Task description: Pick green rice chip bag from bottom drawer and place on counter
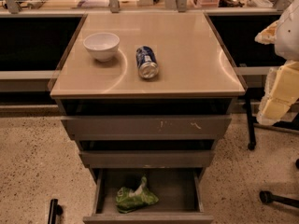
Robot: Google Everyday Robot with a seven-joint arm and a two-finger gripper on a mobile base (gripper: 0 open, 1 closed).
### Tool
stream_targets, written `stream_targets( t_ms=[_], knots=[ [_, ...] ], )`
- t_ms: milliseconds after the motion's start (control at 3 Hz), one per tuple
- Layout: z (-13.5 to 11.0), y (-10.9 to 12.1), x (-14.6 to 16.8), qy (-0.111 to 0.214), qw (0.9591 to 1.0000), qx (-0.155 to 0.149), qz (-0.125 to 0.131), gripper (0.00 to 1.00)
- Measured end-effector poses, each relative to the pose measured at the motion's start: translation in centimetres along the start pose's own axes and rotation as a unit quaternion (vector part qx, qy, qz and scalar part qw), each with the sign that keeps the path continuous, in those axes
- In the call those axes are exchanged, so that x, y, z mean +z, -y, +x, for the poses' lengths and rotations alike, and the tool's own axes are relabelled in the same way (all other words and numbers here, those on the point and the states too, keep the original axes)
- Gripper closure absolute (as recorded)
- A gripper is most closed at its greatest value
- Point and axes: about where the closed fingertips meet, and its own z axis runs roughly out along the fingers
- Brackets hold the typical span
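Off to the right, the gripper (275,97) hangs in the air, pale yellow and half cut off by the edge of view. Directly above it, the white arm (292,27) rises out of sight.

I'm seeing the counter (187,55) mid-frame, smooth glossy beige, throwing back soft arcs of light. Upper left on it, the bowl (101,45) looks white, smooth and glazed; beside it the soda can (147,62) is shiny blue metal. Lower down, the upper drawer front (145,126) is dull grey metal with pale scuffs. The bottom drawer (177,190) is matt grey too. In it, the green rice chip bag (135,199) is crinkled foil with a sheen. The floor (32,162) is speckled and grainy. At the right edge, my end effector (275,97) shows matt pale-yellow blocks.
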Motion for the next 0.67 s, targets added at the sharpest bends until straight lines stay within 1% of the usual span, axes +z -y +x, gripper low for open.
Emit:
stream_targets(
  t_ms=[333, 667],
  knots=[
    [0.0, 0.0, 0.0, 0.0, 1.0, 0.0, 0.0, 0.0],
    [0.15, -0.35, 0.72, 0.012, 0.9999, 0.009, 0.009, 0.0]
  ],
)
